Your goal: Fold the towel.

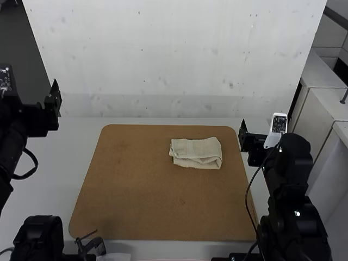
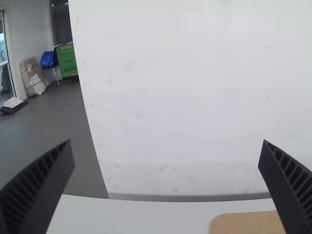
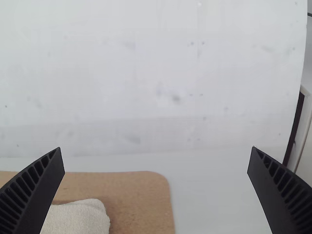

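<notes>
So the towel [image 1: 196, 153] is lying just left of the right gripper [image 3: 156, 148], a small folded bundle that looks doubled over more than once. Its near side is a bit sloppy, with layers peeking out from under the top one. I'd call the fold basically done, maybe one tidy-up left.

If I do go back in, those loose layers are my main worry: pinch only the top one and the bundle probably opens up, since nothing's holding it together. Dragging it could ruck the underside too, if the cloth grips the board [image 1: 152, 190] under it. Coming down too low, I'd jam a fingertip into the board.

Right gripper's fingers are spread wide with nothing between them, so closing in from its current side without lining up first might just shove the towel leftward. There's also a cable [image 1: 249, 196] looping down beside that arm, near the board's right edge, and I can see it snagging on a big swing.

Left gripper [image 2: 167, 141] is spread and empty too, well apart from the towel, off past the board's left side. Long reach across, so more chance of sloppy aim or bumping the other arm.
</notes>
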Controlling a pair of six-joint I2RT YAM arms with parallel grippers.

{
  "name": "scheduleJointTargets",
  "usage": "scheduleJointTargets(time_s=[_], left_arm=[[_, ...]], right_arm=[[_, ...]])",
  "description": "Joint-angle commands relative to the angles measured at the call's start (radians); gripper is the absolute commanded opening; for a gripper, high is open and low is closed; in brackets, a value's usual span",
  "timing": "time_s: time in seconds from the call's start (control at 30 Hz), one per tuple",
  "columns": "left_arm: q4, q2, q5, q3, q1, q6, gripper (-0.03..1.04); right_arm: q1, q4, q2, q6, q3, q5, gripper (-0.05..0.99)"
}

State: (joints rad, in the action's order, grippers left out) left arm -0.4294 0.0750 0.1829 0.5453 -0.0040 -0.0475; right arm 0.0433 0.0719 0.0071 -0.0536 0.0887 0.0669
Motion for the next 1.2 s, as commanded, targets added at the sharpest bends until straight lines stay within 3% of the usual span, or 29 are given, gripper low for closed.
scheduleJointTargets(time_s=[0.0,0.07,0.17,0.3,0.6,0.7,0.8,1.17], left_arm=[[0.055,-0.044,-0.102,-0.097,0.002,-0.009,0.97],[0.081,-0.046,-0.142,-0.154,0.002,-0.040,0.97],[0.098,-0.049,-0.214,-0.232,0.002,-0.041,0.97],[0.146,-0.049,-0.238,-0.326,0.002,-0.064,0.97],[0.262,-0.053,-0.270,-0.484,0.002,-0.051,0.97],[0.265,-0.053,-0.280,-0.485,0.002,-0.025,0.97],[0.265,-0.053,-0.280,-0.485,0.006,-0.022,0.98],[0.267,-0.053,-0.275,-0.485,0.004,-0.018,0.99]], right_arm=[[-0.011,-0.014,-0.012,-0.009,0.002,-0.009,0.96],[-0.011,-0.012,-0.010,-0.009,-0.001,-0.010,0.96],[-0.011,-0.012,-0.010,-0.008,-0.004,-0.018,0.96],[-0.011,-0.012,-0.010,-0.006,-0.007,-0.016,0.96],[-0.010,0.000,-0.007,-0.002,-0.007,-0.018,0.96],[-0.006,-0.001,-0.006,0.008,-0.007,-0.021,0.96],[-0.002,-0.020,-0.002,0.052,-0.032,-0.039,0.96],[-0.002,-0.015,0.005,0.055,-0.030,-0.049,0.97]])
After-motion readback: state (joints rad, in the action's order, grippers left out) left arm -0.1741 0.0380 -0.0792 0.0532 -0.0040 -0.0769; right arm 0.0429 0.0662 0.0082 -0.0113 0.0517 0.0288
